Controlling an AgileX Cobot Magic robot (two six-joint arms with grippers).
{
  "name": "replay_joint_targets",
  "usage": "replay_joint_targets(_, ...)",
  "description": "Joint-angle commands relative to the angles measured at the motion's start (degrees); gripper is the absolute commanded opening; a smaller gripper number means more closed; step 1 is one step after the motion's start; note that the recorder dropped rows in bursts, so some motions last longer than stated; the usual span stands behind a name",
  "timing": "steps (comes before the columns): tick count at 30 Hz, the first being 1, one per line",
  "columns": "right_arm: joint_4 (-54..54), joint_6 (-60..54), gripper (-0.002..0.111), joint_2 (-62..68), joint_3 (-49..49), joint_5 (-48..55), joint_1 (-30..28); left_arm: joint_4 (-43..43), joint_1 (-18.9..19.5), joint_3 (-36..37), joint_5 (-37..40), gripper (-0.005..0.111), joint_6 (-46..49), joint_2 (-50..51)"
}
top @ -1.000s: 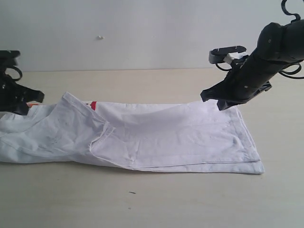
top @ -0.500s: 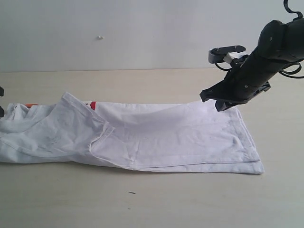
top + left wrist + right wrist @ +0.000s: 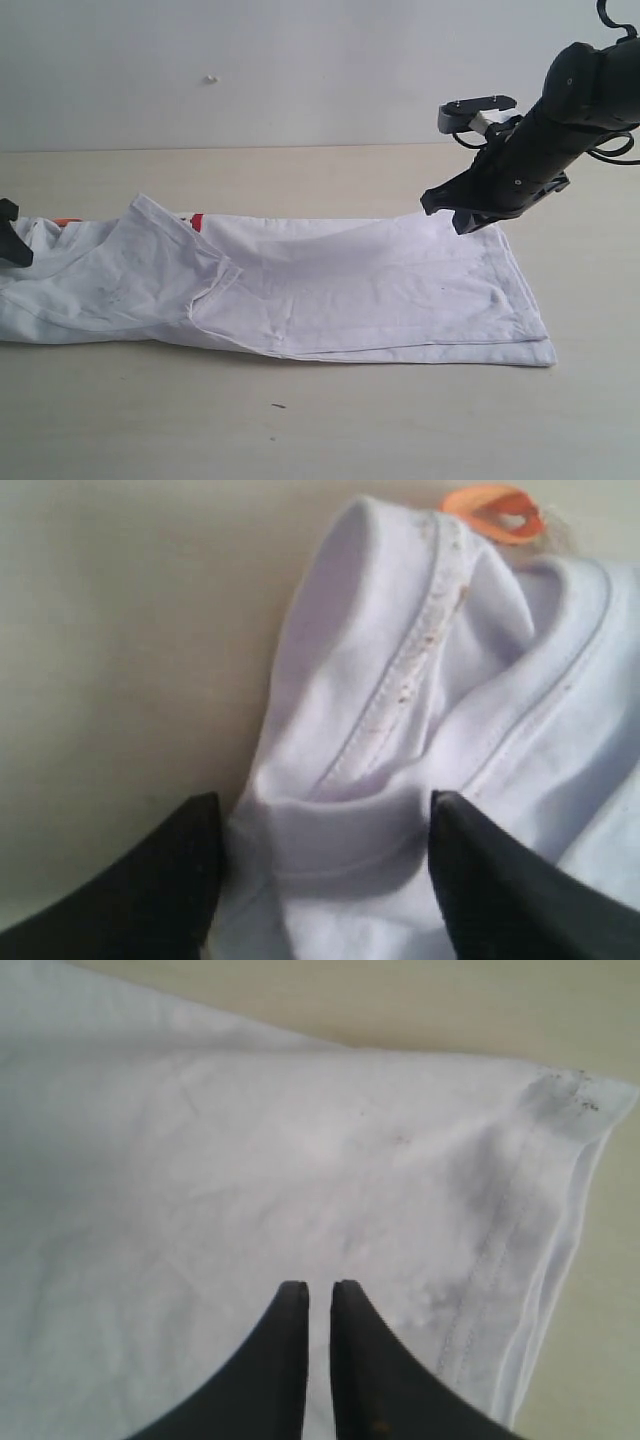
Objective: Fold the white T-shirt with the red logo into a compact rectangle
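The white T-shirt [image 3: 330, 280] lies on the table as a long band, with one sleeve flap folded over its left part. A sliver of the red logo [image 3: 196, 221] peeks out at the far edge. The orange neck tag [image 3: 497, 510] sits by the collar. My left gripper [image 3: 320, 810] is open at the collar end, its fingers [image 3: 170, 880] standing on either side of a roll of ribbed collar without pinching it. In the exterior view only its tip [image 3: 10, 245] shows. My right gripper [image 3: 320, 1288] hovers over the hem corner [image 3: 575, 1095], open by a narrow slit, holding nothing.
A bare beige table [image 3: 330, 420] surrounds the shirt, and a pale wall [image 3: 300, 70] stands behind it. The right arm [image 3: 560, 120] slants down from the upper right over the hem end.
My left gripper has opened and come down over the collar, sliding left to the frame edge. The right gripper's jaws have parted slightly; the arm has hardly moved.
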Motion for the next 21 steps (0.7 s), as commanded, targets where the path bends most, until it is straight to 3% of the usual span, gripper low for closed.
replay_joint_targets(1,0.6,-1.0,0.011,-0.6,-0.3,-0.4,-0.2,-0.1,-1.2,0.2,2.1,0.06,0.9,1.0)
replay_joint_targets(5,0.6,-1.0,0.011,-0.6,-0.3,-0.4,-0.2,0.1,-1.4,0.2,3.0,0.048,0.5,1.0)
replay_joint_targets(10,1.2,-1.0,0.011,-0.8,-0.3,0.7,-0.2,-1.0,-1.4,0.2,3.5,0.0,0.0,0.8)
replay_joint_targets(16,2.8,-1.0,0.011,-3.0,-3.4,3.9,-0.2,-11.2,-2.5,-0.3,7.3,0.0,0.6,-2.7)
replay_joint_targets(21,6.9,-1.0,0.014,-6.5,-5.2,3.9,-0.2,-10.9,-7.8,-2.2,9.5,0.0,-1.0,-8.4)
